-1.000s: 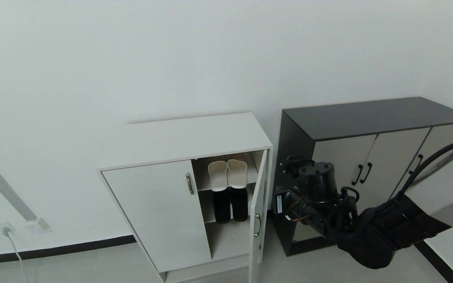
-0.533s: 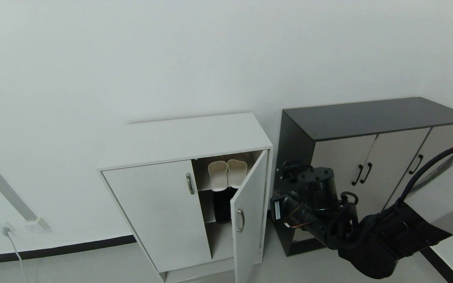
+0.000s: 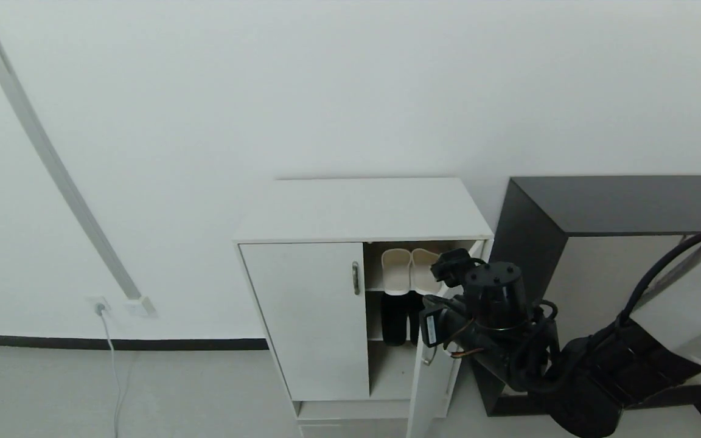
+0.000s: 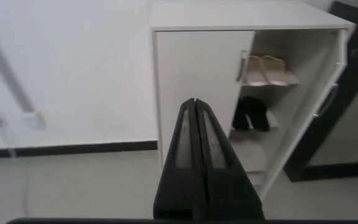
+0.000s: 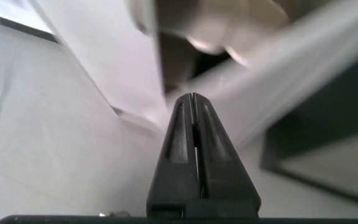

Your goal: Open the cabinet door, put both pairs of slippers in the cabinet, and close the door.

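The white cabinet stands against the wall with its left door closed. Its right door stands partly open, and my right arm is directly in front of it. A cream pair of slippers lies on the upper shelf, and a black pair sits on the shelf below. From the left wrist, the cream slippers and black slippers show past the open door. My left gripper is shut and holds nothing, well back from the cabinet. My right gripper is shut, close to the door.
A dark cabinet stands right beside the white one. A cable duct runs down the wall to a socket with a plugged cable. Bare floor lies to the left.
The right door swung from wide open to partly closed, with my right arm following it leftward. The head camera has turned, so the whole scene sits further right.
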Controlling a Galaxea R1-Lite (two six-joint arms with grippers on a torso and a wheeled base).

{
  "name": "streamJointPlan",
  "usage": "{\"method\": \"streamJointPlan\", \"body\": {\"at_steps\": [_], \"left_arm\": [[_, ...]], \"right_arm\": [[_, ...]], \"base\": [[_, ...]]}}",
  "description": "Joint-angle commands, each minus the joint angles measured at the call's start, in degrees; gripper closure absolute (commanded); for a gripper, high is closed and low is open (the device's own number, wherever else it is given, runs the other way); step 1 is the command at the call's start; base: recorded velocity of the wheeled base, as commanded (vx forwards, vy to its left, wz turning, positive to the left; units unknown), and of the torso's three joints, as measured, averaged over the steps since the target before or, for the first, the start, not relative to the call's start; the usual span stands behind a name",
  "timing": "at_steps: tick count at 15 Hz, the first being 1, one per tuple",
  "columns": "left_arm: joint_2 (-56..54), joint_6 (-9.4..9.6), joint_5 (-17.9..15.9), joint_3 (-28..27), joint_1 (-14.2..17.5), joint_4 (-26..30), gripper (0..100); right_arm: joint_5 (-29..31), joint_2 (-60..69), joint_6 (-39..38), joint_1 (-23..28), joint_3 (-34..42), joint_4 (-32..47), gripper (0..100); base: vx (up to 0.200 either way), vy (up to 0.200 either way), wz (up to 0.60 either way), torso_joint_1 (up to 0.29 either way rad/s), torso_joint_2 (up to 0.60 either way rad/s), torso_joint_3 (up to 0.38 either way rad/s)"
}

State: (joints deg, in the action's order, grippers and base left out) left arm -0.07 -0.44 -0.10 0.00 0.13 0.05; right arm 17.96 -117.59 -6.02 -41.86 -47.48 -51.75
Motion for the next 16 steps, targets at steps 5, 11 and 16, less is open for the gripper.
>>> {"method": "streamJointPlan", "body": {"at_steps": [5, 11, 16], "left_arm": [[0.1, -0.09, 0.0, 0.0, 0.0, 0.0, 100], [0.1, 0.00, 0.0, 0.0, 0.0, 0.0, 100], [0.1, 0.00, 0.0, 0.0, 0.0, 0.0, 100]], "right_arm": [[0.4, 0.2, 0.3, 0.3, 1.7, -2.7, 100], [0.1, 7.2, 2.0, 2.8, 10.0, -3.6, 100], [0.0, 11.2, 1.7, 3.3, 21.6, -5.8, 100]], "base": [[0.000, 0.000, 0.00, 0.000, 0.00, 0.000], [0.000, 0.000, 0.00, 0.000, 0.00, 0.000], [0.160, 0.000, 0.00, -0.006, 0.00, 0.006]]}}
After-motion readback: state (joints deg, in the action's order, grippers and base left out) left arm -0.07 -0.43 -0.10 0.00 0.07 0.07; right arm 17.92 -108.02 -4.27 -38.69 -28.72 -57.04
